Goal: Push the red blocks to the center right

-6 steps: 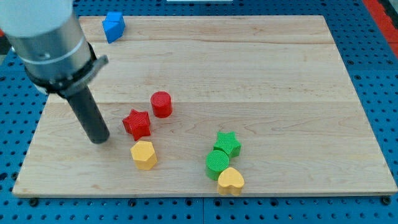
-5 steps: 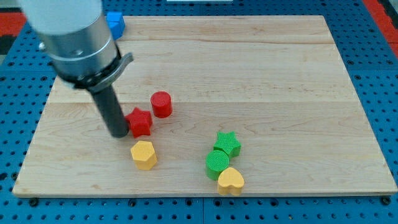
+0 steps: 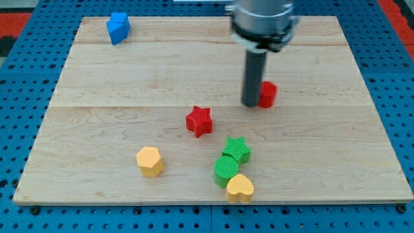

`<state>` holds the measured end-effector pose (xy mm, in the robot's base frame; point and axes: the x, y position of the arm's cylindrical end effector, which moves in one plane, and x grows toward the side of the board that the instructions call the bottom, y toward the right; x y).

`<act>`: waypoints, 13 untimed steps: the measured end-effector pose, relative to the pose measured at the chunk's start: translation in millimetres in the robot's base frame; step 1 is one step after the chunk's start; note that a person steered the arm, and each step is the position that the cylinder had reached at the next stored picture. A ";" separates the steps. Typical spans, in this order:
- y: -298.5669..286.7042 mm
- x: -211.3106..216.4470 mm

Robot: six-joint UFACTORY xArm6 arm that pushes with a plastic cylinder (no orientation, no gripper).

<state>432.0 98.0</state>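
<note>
Camera view: there are no jaws here, only a straight dark rod; my tip (image 3: 251, 103) rests on the wooden board (image 3: 362, 77) and presses against the left side of the red cylinder (image 3: 267, 94), right of the board's centre. The rod stands upright, its grey housing near the top edge. The red star (image 3: 199, 120) lies near the middle, apart from my tip. No writing is readable. The green star (image 3: 237, 149), green cylinder (image 3: 226, 170) and yellow heart (image 3: 240, 188) cluster by the bottom edge; the yellow hexagon (image 3: 149, 160) sits to their left, the blue block (image 3: 118, 27) in the top-left corner.

My tip (image 3: 251, 103) and both red blocks shifted toward view's right
</note>
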 end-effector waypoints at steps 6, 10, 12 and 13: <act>-137.0 72.2; 34.1 10.4; 11.3 42.8; -16.3 4.8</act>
<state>436.9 81.7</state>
